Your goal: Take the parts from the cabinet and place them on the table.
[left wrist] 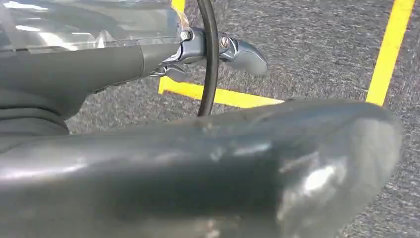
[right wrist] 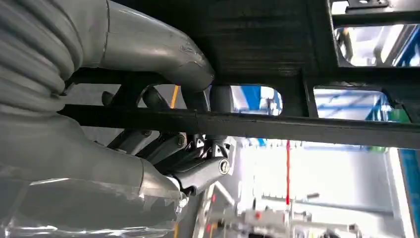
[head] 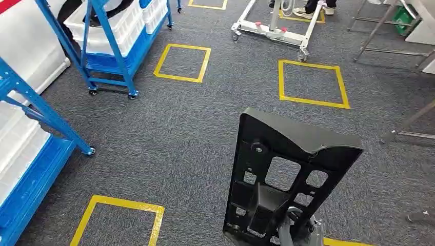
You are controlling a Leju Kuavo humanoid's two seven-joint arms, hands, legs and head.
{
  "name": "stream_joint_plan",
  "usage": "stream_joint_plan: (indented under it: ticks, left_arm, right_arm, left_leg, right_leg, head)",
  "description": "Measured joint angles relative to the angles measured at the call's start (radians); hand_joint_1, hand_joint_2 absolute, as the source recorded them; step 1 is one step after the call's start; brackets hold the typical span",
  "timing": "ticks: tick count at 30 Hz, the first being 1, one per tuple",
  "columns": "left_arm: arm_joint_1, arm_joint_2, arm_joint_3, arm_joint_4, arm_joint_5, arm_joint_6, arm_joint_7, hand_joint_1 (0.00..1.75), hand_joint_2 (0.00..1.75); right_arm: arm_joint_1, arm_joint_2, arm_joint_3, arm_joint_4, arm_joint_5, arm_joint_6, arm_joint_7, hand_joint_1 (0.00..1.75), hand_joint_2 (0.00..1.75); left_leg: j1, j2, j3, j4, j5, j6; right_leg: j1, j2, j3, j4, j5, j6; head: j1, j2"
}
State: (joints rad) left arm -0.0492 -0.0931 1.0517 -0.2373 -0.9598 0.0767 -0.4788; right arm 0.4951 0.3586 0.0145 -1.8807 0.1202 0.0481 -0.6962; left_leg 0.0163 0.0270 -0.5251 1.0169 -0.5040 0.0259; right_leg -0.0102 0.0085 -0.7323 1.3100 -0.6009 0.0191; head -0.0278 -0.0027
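Note:
A large black plastic part (head: pixel 287 169), a flat panel with several cut-outs, stands tilted over the grey carpet at the lower middle of the head view. My right hand (head: pixel 295 228) grips it from below at its bottom edge. In the right wrist view the grey thumb lies over a bar of the part (right wrist: pixel 277 44) and the dark fingers (right wrist: pixel 198 171) curl under it. My left hand (left wrist: pixel 198 163) hangs over the carpet with nothing in it, its fingers (left wrist: pixel 245 55) stretched out.
Blue wheeled racks with white bins stand at the back left (head: pixel 118 36) and near left (head: pixel 31 154). Yellow tape squares (head: pixel 183 62) mark the carpet. A white wheeled frame (head: pixel 272 28) and a person's feet (head: pixel 318 7) are ahead. Metal legs (head: pixel 390 31) stand at the right.

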Motion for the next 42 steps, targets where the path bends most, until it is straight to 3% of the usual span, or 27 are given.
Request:
stream_joint_plan:
  ticks: [2, 4, 5, 6, 9, 10, 12, 14, 15, 16, 17, 19, 20, 21, 25, 26, 27, 28, 30, 31, 32, 34, 35, 36, 40, 41, 42]
  left_arm:
    - [-0.003, 0.000, 0.001, 0.000, -0.001, 0.000, 0.000, 0.00, 0.00]
    - [-0.006, 0.000, 0.001, 0.000, -0.003, -0.001, 0.000, 0.00, 0.00]
    - [-0.008, -0.002, 0.001, 0.000, -0.004, -0.002, 0.000, 0.00, 0.00]
    - [-0.007, -0.003, 0.001, 0.000, -0.004, -0.002, 0.000, 0.00, 0.00]
    - [-0.010, -0.005, 0.001, 0.000, -0.004, -0.003, 0.000, 0.00, 0.00]
    - [-0.011, -0.006, 0.001, 0.000, -0.006, -0.003, -0.001, 0.00, 0.00]
    - [-0.013, -0.007, 0.001, 0.000, -0.007, -0.003, -0.002, 0.00, 0.00]
    - [-0.007, -0.009, 0.002, 0.000, -0.007, -0.003, -0.002, 0.00, 0.00]
    - [-0.005, -0.009, 0.002, 0.000, -0.007, -0.003, -0.001, 0.00, 0.00]
    - [-0.003, -0.009, 0.002, 0.000, -0.007, -0.003, -0.001, 0.00, 0.00]
    - [-0.002, -0.009, 0.002, 0.000, -0.007, -0.003, -0.001, 0.00, 0.00]
    - [-0.005, -0.009, 0.002, 0.000, -0.008, -0.003, -0.001, 0.00, 0.00]
    - [-0.004, -0.009, 0.002, 0.000, -0.010, -0.003, -0.001, 0.00, 0.00]
    - [-0.004, -0.009, 0.002, 0.000, -0.011, -0.003, -0.001, 0.00, 0.00]
    - [-0.010, -0.010, 0.003, 0.000, -0.017, -0.005, -0.003, 0.00, 0.00]
    - [-0.013, -0.011, 0.003, 0.000, -0.018, -0.006, -0.003, 0.00, 0.00]
    - [-0.013, -0.011, 0.003, 0.000, -0.018, -0.006, -0.005, 0.00, 0.00]
    - [-0.010, -0.011, 0.003, 0.000, -0.019, -0.006, -0.005, 0.00, 0.00]
    - [-0.005, -0.011, 0.006, 0.000, -0.019, -0.008, -0.007, 0.00, 0.00]
    - [-0.005, -0.010, 0.007, 0.000, -0.020, -0.010, -0.008, 0.00, 0.00]
    - [-0.006, -0.010, 0.008, 0.000, -0.021, -0.011, -0.009, 0.00, 0.00]
    - [-0.009, -0.010, 0.008, 0.000, -0.023, -0.015, -0.011, 0.00, 0.00]
    - [-0.010, -0.011, 0.008, 0.000, -0.024, -0.015, -0.012, 0.00, 0.00]
    - [-0.009, -0.013, 0.008, 0.000, -0.024, -0.015, -0.012, 0.00, 0.00]
    - [-0.015, -0.016, 0.010, 0.000, -0.024, -0.015, -0.014, 0.00, 0.00]
    - [-0.016, -0.016, 0.010, 0.000, -0.024, -0.014, -0.015, 0.00, 0.00]
    - [-0.016, -0.016, 0.010, 0.000, -0.024, -0.014, -0.016, 0.00, 0.00]
  right_arm:
    - [0.001, 0.000, -0.002, 0.005, 0.000, -0.001, 0.000, 1.75, 1.75]
    - [0.003, 0.000, -0.002, 0.005, 0.003, -0.002, 0.000, 1.75, 1.75]
    - [0.003, 0.000, -0.002, 0.005, 0.004, -0.003, 0.000, 1.75, 1.75]
    - [0.001, 0.000, -0.002, 0.005, 0.006, -0.005, 0.001, 1.75, 1.75]
    - [0.005, 0.000, -0.003, 0.005, 0.006, -0.012, 0.000, 1.75, 1.75]
    - [0.005, 0.000, -0.003, 0.005, 0.009, -0.012, 0.000, 1.75, 1.75]
    - [0.008, 0.002, -0.003, 0.004, 0.010, -0.013, 0.000, 1.75, 1.75]
    - [0.005, 0.002, -0.003, 0.004, 0.013, -0.013, 0.000, 1.75, 1.75]
    - [0.006, 0.002, -0.003, 0.004, 0.014, -0.013, 0.000, 1.75, 1.75]
    - [0.008, 0.002, -0.003, 0.004, 0.015, -0.013, 0.000, 1.75, 1.75]
    - [0.009, 0.002, -0.003, 0.004, 0.017, -0.013, 0.000, 1.75, 1.75]
    - [0.009, 0.002, -0.003, 0.004, 0.022, -0.013, 0.000, 1.75, 1.75]
    - [0.009, 0.002, -0.003, 0.004, 0.023, -0.013, 0.000, 1.75, 1.75]
    - [0.007, 0.002, -0.003, 0.004, 0.024, -0.013, 0.000, 1.75, 1.75]
    - [0.014, 0.002, -0.004, 0.004, 0.027, -0.013, 0.000, 1.75, 1.75]
    - [0.015, 0.002, -0.004, 0.004, 0.028, -0.013, 0.000, 1.75, 1.75]
    - [0.014, 0.002, -0.004, 0.004, 0.028, -0.013, 0.000, 1.75, 1.75]
    - [0.011, 0.002, -0.004, 0.004, 0.029, -0.013, 0.000, 1.75, 1.75]
    - [0.011, 0.002, -0.004, 0.004, 0.031, -0.013, 0.000, 1.75, 1.75]
    - [0.012, 0.002, -0.005, 0.004, 0.031, -0.013, 0.000, 1.75, 1.75]
    - [0.013, 0.002, -0.006, 0.004, 0.031, -0.013, 0.000, 1.75, 1.75]
    - [0.013, 0.002, -0.006, 0.004, 0.032, -0.013, 0.000, 1.75, 1.75]
    - [0.013, 0.002, -0.006, 0.004, 0.032, -0.013, 0.000, 1.75, 1.75]
    - [0.012, 0.002, -0.006, 0.003, 0.032, -0.013, 0.000, 1.75, 1.75]
    - [0.016, 0.002, -0.007, -0.001, 0.034, -0.013, 0.000, 1.75, 1.75]
    - [0.017, 0.002, -0.007, -0.002, 0.034, -0.013, 0.000, 1.75, 1.75]
    - [0.017, 0.002, -0.008, -0.004, 0.034, -0.013, 0.000, 1.75, 1.75]
  left_leg:
    - [-0.001, 0.027, 0.002, 0.000, -0.004, -0.001]
    - [-0.001, 0.048, 0.011, 0.000, -0.010, -0.006]
    - [-0.001, 0.057, 0.018, -0.001, -0.013, -0.010]
    - [-0.008, 0.066, 0.018, 0.001, -0.019, -0.018]
    - [-0.005, 0.096, 0.030, -0.008, -0.022, -0.029]
    - [-0.006, 0.101, 0.037, -0.009, -0.027, -0.038]
    - [0.000, 0.010, 0.017, 0.046, -0.069, -0.042]
    - [0.002, -0.017, -0.062, 0.211, -0.148, -0.044]
    - [0.002, -0.019, -0.101, 0.282, -0.168, -0.047]
    - [0.002, -0.019, -0.120, 0.309, -0.160, -0.048]
    - [0.002, -0.020, -0.116, 0.285, -0.129, -0.048]
    - [0.006, -0.035, -0.058, 0.135, -0.029, -0.048]
    - [0.010, -0.069, -0.026, 0.053, 0.007, -0.049]
    - [0.009, -0.109, -0.017, 0.031, -0.013, -0.048]
    - [0.004, -0.071, -0.014, 0.021, -0.004, -0.019]
    - [0.007, -0.056, -0.012, 0.015, 0.003, -0.009]
    - [0.006, -0.047, -0.011, 0.011, 0.004, -0.004]
    - [0.003, -0.035, -0.012, 0.010, 0.004, -0.003]
    - [-0.001, -0.005, -0.013, 0.010, 0.001, 0.001]
    - [-0.002, 0.008, -0.012, 0.010, 0.000, 0.001]
    - [-0.003, 0.022, -0.011, 0.010, -0.002, 0.001]
    - [-0.004, 0.043, -0.003, 0.010, -0.008, -0.001]
    - [-0.005, 0.053, 0.003, 0.010, -0.011, -0.002]
    - [-0.007, 0.061, 0.007, 0.009, -0.015, -0.007]
    - [-0.009, 0.101, 0.022, -0.002, -0.021, -0.026]
    - [-0.008, 0.095, 0.024, 0.002, -0.030, -0.031]
    - [-0.007, 0.039, 0.020, 0.025, -0.043, -0.036]
  right_leg:
    - [-0.003, -0.004, 0.008, -0.022, 0.036, 0.001]
    - [-0.001, -0.023, 0.090, -0.172, 0.116, -0.006]
    - [0.005, -0.068, 0.137, -0.256, 0.139, -0.014]
    - [0.023, -0.102, 0.146, -0.277, 0.123, -0.022]
    - [0.026, -0.061, 0.138, -0.278, 0.125, -0.033]
    - [0.019, -0.047, 0.146, -0.293, 0.131, -0.041]
    - [0.012, -0.030, 0.157, -0.304, 0.136, -0.052]
    - [0.013, -0.006, 0.156, -0.303, 0.135, -0.058]
    - [0.015, 0.008, 0.156, -0.302, 0.134, -0.059]
    - [0.015, 0.024, 0.157, -0.300, 0.134, -0.059]
    - [0.014, 0.039, 0.157, -0.296, 0.133, -0.059]
    - [0.010, 0.069, 0.158, -0.285, 0.127, -0.051]
    - [0.009, 0.081, 0.155, -0.275, 0.122, -0.046]
    - [0.014, 0.091, 0.148, -0.263, 0.117, -0.039]
    - [0.005, 0.133, 0.134, -0.270, 0.129, -0.013]
    - [0.005, 0.093, 0.134, -0.260, 0.121, -0.012]
    - [0.010, 0.036, 0.119, -0.227, 0.095, -0.009]
    - [0.008, 0.012, 0.085, -0.160, 0.055, -0.004]
    - [0.004, 0.000, 0.010, -0.009, -0.011, 0.001]
    - [0.003, -0.002, -0.010, 0.029, -0.016, 0.001]
    - [0.004, -0.004, -0.005, 0.016, 0.005, 0.001]
    - [0.006, -0.015, 0.072, -0.126, 0.086, -0.008]
    - [0.013, -0.042, 0.123, -0.218, 0.123, -0.018]
    - [0.024, -0.088, 0.151, -0.274, 0.114, -0.027]
    - [0.034, -0.045, 0.148, -0.286, 0.119, -0.044]
    - [0.013, -0.033, 0.165, -0.308, 0.131, -0.051]
    - [0.017, -0.025, 0.172, -0.320, 0.134, -0.052]
  head:
    - [0.000, 0.000]
    - [0.000, 0.000]
    - [0.000, 0.000]
    - [0.000, 0.000]
    - [0.000, 0.000]
    - [0.000, 0.000]
    - [-0.001, 0.000]
    - [0.000, 0.000]
    - [0.000, 0.000]
    - [0.000, 0.000]
    - [0.000, 0.000]
    - [0.000, 0.000]
    - [0.000, 0.000]
    - [0.000, 0.000]
    - [0.000, 0.000]
    - [0.000, 0.000]
    - [0.001, 0.000]
    - [0.001, 0.000]
    - [0.001, 0.000]
    - [0.000, 0.000]
    - [0.000, 0.000]
    - [0.000, 0.000]
    - [0.001, 0.000]
    - [0.000, 0.000]
    - [0.001, 0.000]
    - [0.000, 0.000]
    - [0.000, 0.000]
